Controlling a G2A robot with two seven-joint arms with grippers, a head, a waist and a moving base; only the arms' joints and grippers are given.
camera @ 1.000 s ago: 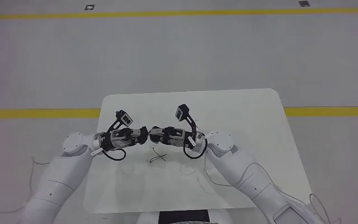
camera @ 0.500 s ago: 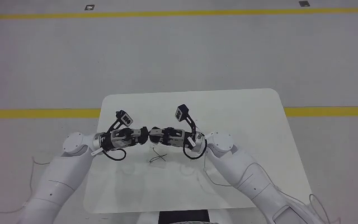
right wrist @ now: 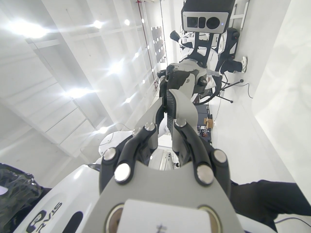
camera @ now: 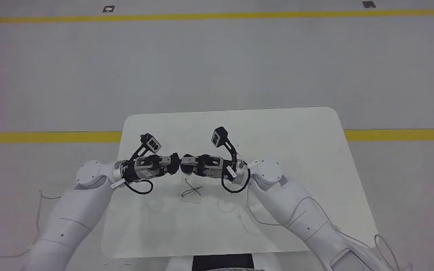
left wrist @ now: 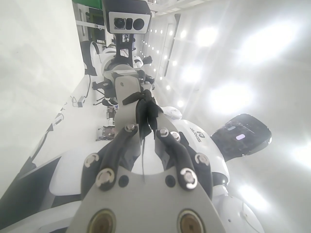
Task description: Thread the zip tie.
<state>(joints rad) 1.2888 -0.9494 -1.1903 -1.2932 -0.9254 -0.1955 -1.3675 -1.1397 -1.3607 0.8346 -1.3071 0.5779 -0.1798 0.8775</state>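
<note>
A white worktop [camera: 305, 135] with rounded corners stands on a pale floor crossed by yellow floor lines [camera: 61, 137]. Both arms bend inward over its middle. The left arm [camera: 74, 203] and the right arm [camera: 298, 210] bring their ends nose to nose, so that the left gripper [camera: 174, 163] and the right gripper [camera: 186, 163] sit tip to tip, raised above the surface. In the left wrist view, the left gripper's grey fingers [left wrist: 125, 90] are closed on the black zip tie [left wrist: 145, 115]. The gripper's own dark pads are where the fingertips meet. One band of the dark fingertip covering lies across a finger, and a thin tail of the tie runs back between the fingers toward the wrist. In the right wrist view, the right gripper's fingers [right wrist: 184, 103] are drawn together at their tips, with a slim dark piece of the tie pinched between the ribbed pads. The left gripper stands just beyond them. From above, thin black strands [camera: 192, 190] cross over the worktop just on the robot's side of the two grippers. Whether they lie on the surface or hang above it cannot be told.
</note>
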